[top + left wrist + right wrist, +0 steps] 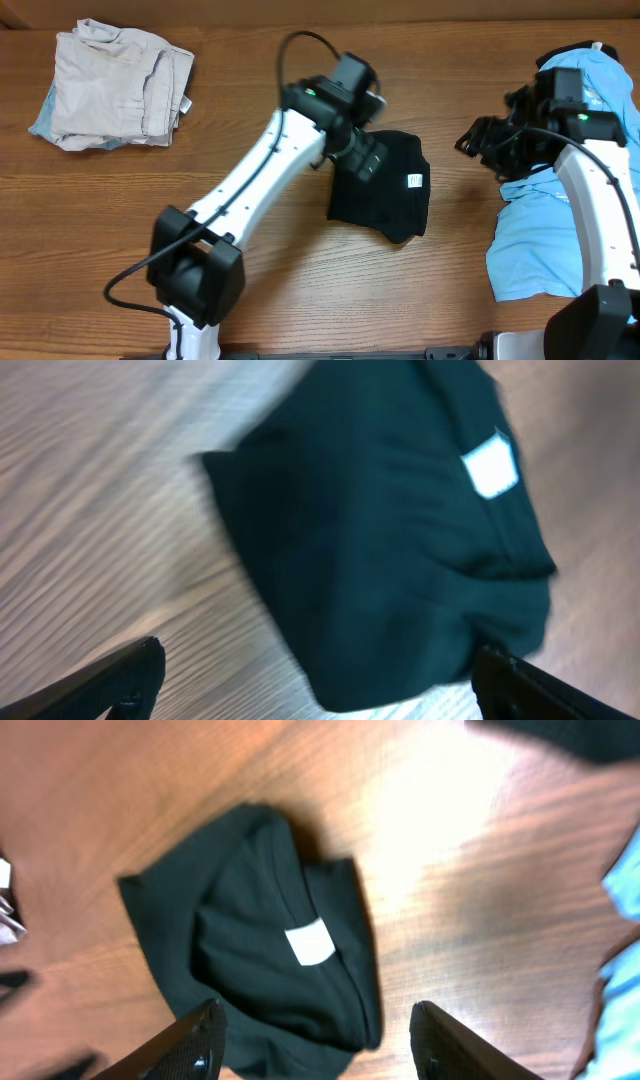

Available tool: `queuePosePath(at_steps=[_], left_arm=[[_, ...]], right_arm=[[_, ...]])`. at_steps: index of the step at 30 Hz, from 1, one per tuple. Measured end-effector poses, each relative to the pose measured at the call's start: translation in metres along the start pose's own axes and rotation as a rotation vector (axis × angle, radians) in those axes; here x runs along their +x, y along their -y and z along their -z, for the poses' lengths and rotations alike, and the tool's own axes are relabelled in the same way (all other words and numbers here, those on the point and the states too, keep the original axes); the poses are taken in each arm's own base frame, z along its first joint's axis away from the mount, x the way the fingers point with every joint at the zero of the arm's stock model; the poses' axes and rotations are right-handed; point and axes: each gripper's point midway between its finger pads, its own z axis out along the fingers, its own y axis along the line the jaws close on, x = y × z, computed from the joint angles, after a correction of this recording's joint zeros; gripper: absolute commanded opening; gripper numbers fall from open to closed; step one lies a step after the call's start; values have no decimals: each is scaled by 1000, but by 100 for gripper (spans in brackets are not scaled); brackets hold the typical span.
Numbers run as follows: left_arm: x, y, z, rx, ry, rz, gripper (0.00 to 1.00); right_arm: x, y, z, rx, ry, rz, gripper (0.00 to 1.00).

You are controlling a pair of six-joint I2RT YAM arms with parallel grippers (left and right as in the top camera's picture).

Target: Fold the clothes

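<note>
Brown wooden table point(300, 290) with fine grain running across every view, paler tan strip point(300, 10) along its far edge seen from overhead, faint soft sheen point(440, 800) on the wood under the right wrist camera, soft even light elsewhere

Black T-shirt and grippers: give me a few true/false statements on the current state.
1. The black T-shirt lies folded small on the table, white label facing up. True.
2. The left gripper is shut on the shirt. False: its jaws stand wide open, holding nothing.
3. The cream-beige garment lies on top of the black T-shirt. False: it lies apart, toward the far left corner.
4. The light blue shirts lie at the table's right side. True.
5. The right gripper is open and empty. True.
</note>
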Motion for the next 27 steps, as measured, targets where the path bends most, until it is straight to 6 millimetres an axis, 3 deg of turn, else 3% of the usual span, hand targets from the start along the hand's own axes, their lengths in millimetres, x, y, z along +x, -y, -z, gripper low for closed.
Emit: queuePosePath(at_steps=[3, 7, 14, 17, 20, 23, 27], left_arm=[[12, 22, -15, 24, -63, -113, 100], [37, 35, -47, 45, -190, -205, 100], [82, 20, -102, 35, -421, -232, 100], [85, 10, -105, -1, -440, -241, 100], [85, -6, -107, -89, -451, -264, 100], [79, -35, -109, -215, -447, -280, 100], [45, -89, -99, -460, -343, -294, 100]], right_arm=[[-3, 2, 3, 8, 11, 3, 64], [-2, 5, 3, 27, 10, 4, 64], [-4, 9, 3, 48, 18, 7, 64], [-5, 9, 3, 50, 22, 8, 65], [-6, 9, 3, 52, 28, 10, 69], [-7, 10, 3, 53, 32, 13, 70], [-9, 9, 3, 51, 41, 15, 71]])
